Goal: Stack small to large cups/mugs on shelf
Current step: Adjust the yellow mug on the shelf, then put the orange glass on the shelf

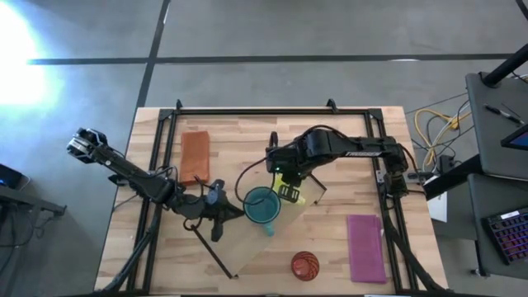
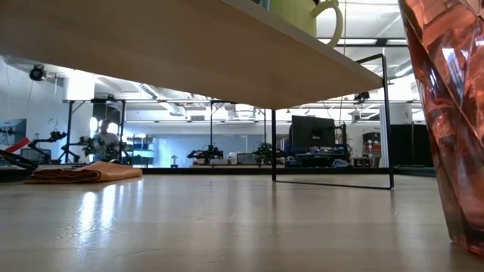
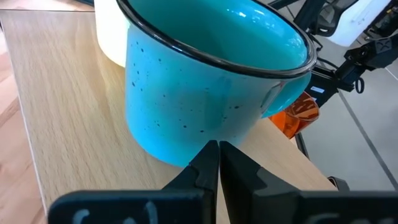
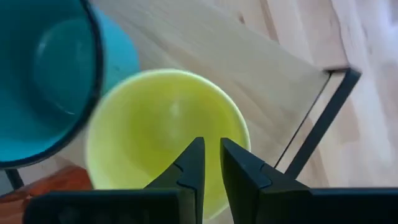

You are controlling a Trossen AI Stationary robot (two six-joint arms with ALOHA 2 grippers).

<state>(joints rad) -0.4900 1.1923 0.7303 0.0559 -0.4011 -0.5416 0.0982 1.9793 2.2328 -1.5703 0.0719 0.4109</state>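
Observation:
The light-wood shelf (image 1: 247,243) lies slantwise across the table's middle. The teal mug (image 1: 262,205) and the yellow mug (image 1: 299,198) stand upright on it, side by side. The red ribbed cup (image 1: 304,265) stands on the table near the front edge, close to the low camera (image 2: 446,113). My left gripper (image 1: 229,211) is shut, its tips at the teal mug's base (image 3: 186,93). My right gripper (image 1: 288,193) points down over the yellow mug's mouth (image 4: 161,130), its fingers closed to a narrow slit. My left gripper's shut fingertips (image 3: 208,155) meet the teal mug's outer wall just above its base (image 3: 186,149), coming from the table's left and slanting down. The mug stands upright on the shelf board (image 3: 62,124). My right gripper: I cannot tell whether its fingers touch the yellow mug.
A folded orange cloth (image 1: 195,157) lies at the far left and a purple cloth (image 1: 365,247) at the near right. The shelf's black end bars (image 1: 210,247) (image 4: 317,118) stand at both short ends. In the low view the shelf's underside (image 2: 189,53) spans overhead.

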